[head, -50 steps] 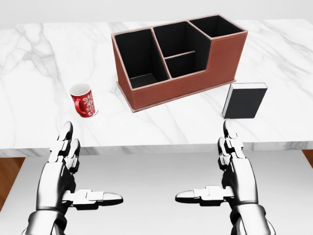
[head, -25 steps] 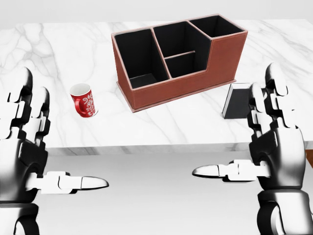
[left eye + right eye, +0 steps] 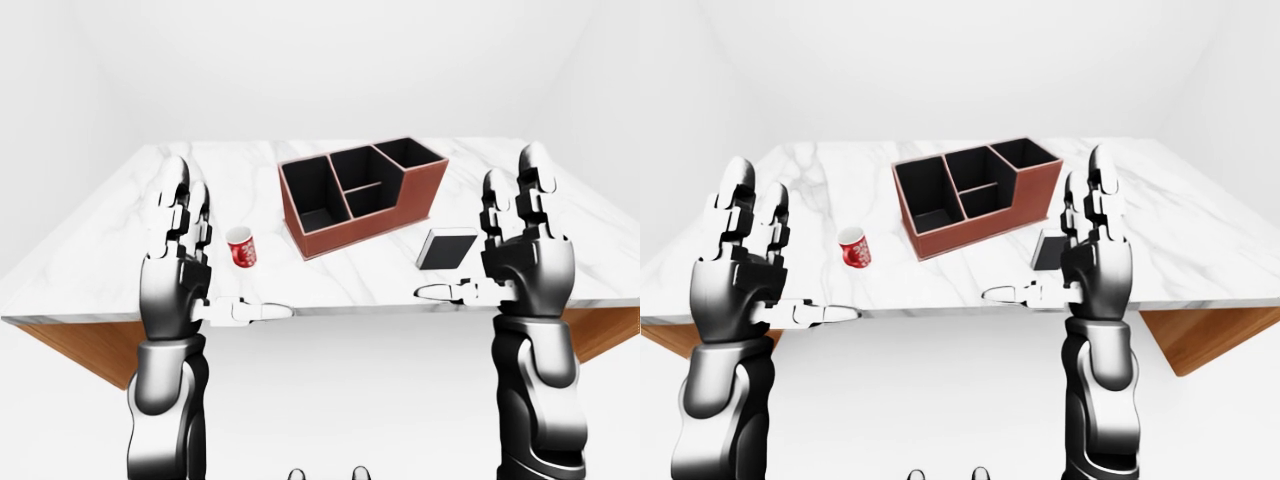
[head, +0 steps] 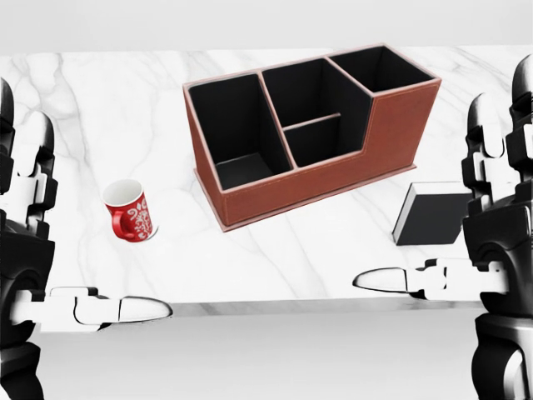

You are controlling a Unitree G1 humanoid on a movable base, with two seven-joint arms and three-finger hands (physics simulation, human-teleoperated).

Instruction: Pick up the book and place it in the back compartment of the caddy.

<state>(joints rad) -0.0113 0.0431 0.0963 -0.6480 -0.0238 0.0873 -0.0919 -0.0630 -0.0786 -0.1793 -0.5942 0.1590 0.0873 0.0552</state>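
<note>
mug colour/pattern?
The mug is red with a white ornamental pattern and white inside; clearest in the head view.

In the head view the right hand runs off the right and bottom edges and covers the right end of the book; the left hand is cut by the left edge. In the right-eye view that right hand hides the right part of the book. The caddy walls hide parts of its compartment floors. The mug pattern is too small to read
</note>
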